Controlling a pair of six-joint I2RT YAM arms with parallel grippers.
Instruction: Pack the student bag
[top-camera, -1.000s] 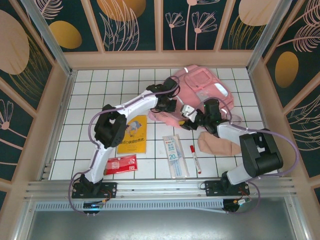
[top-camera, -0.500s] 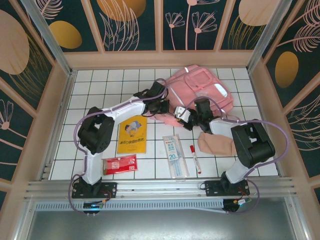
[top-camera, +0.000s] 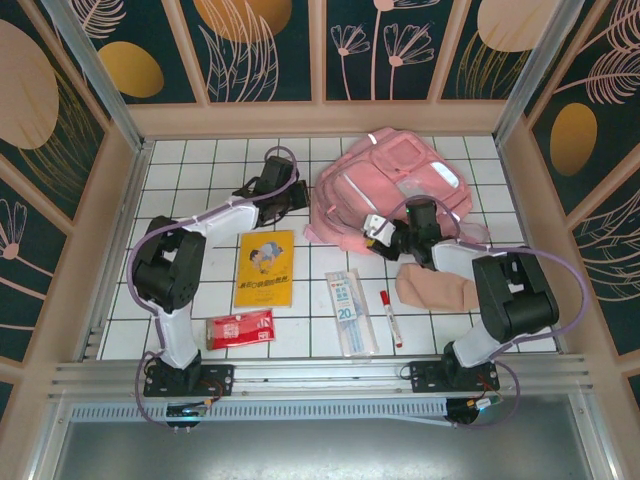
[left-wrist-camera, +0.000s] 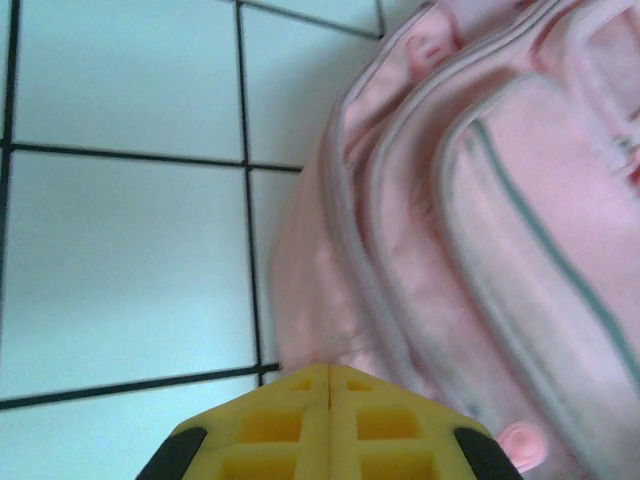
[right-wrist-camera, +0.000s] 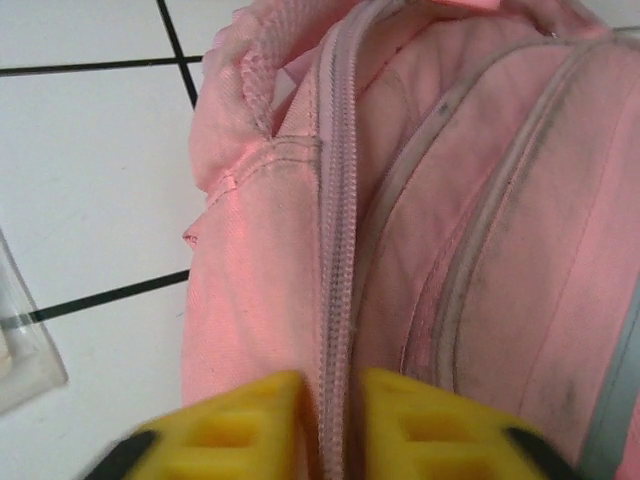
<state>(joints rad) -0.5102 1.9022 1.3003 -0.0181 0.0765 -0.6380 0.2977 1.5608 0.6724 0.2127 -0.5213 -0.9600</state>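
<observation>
Packing looks barely begun: the student bag, a soft pink fabric backpack, lies zipped at the table's far side, the left gripper clamped empty beside it, the right gripper narrow astride its zip with the grip unclear, and the flat yellow booklet unpacked.

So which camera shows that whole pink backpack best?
The top view: the whole student bag lies in frame on the tiled table. The left wrist view gives a blurred close-up of its side seams; the right wrist view a sharp close-up of one zip.
</observation>
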